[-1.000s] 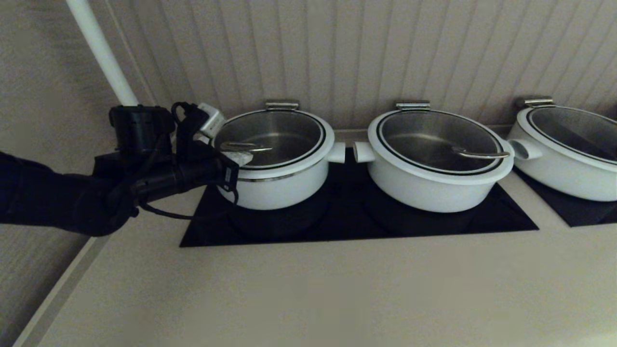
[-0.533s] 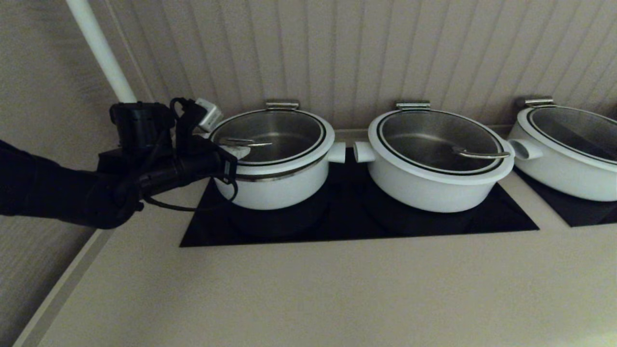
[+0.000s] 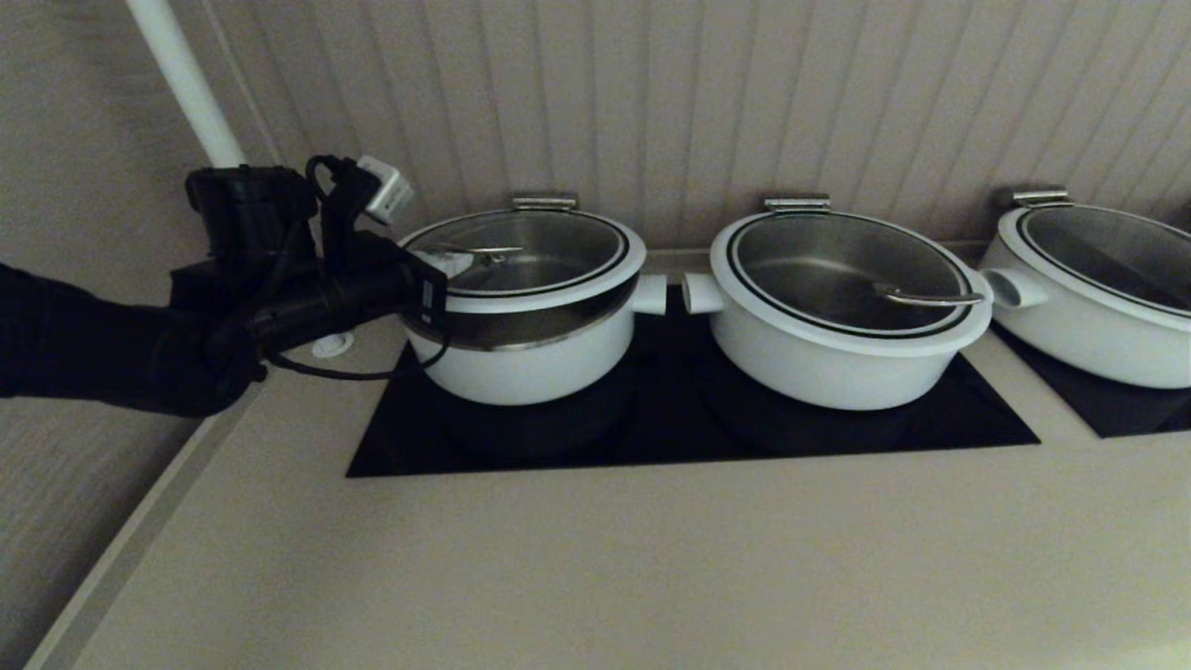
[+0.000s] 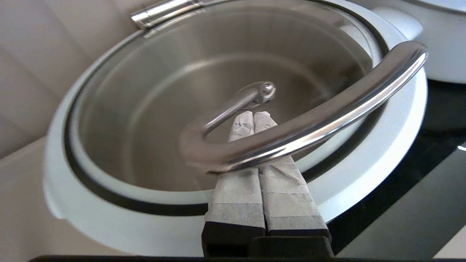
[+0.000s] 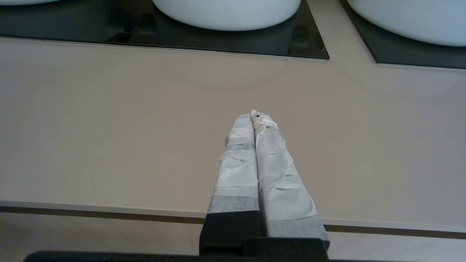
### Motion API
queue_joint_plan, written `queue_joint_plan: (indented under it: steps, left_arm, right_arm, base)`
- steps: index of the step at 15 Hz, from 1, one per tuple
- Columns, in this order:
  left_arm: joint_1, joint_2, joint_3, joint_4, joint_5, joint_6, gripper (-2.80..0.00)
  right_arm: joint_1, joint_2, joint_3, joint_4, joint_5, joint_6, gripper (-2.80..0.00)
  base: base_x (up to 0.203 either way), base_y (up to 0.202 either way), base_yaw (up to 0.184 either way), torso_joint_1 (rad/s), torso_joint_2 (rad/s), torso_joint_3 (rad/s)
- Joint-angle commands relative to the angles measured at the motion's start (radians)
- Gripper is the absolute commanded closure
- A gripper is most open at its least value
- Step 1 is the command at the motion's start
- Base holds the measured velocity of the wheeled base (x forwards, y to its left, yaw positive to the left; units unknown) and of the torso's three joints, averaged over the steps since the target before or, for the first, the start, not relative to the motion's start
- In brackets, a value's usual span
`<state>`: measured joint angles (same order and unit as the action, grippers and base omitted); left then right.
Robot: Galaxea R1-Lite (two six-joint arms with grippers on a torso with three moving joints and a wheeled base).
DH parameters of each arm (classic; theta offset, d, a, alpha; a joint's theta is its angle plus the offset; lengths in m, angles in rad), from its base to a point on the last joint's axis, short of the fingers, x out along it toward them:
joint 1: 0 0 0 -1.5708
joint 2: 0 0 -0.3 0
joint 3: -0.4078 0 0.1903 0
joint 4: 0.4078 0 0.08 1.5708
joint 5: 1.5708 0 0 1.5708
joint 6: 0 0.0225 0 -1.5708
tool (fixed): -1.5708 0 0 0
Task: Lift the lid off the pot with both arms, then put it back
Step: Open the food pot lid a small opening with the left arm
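Left gripper (image 4: 253, 115) fingers pressed together, hooked beneath handle (image 4: 313, 116) of lid (image 3: 526, 256), tilted above pot (image 3: 521, 358). Right gripper (image 5: 255, 114) closed, empty, over counter (image 5: 109, 120) near pot.

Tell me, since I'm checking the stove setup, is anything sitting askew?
Yes: the lid on the pot is tilted, its front side raised. The shut left tool is tucked under its wire handle. The lid hinges at the back.
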<state>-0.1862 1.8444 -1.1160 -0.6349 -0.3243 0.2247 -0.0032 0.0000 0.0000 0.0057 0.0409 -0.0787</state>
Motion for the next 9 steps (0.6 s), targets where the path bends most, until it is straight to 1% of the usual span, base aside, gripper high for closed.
queue_joint_plan:
  steps: [1, 4, 9]
  left_arm:
    - [0.006, -0.025, -0.008, -0.005, -0.002, 0.002, 0.00]
    - [0.005, -0.026, -0.031, 0.002, -0.001, 0.006, 0.00]
    - [0.013, -0.030, -0.028, 0.007, 0.004, 0.005, 0.00]
  right_arm:
    - [0.000, 0.001, 0.000, 0.000, 0.001, -0.001, 0.00]
    - [0.000, 0.002, 0.000, 0.000, 0.001, -0.001, 0.00]
    - [0.000, 0.000, 0.000, 0.000, 0.001, -0.001, 0.00]
  base:
    - [0.000, 0.000, 0.000, 0.000, 0.00, 0.000]
    - [0.000, 0.000, 0.000, 0.000, 0.00, 0.000]
    - [0.000, 0.000, 0.000, 0.000, 0.00, 0.000]
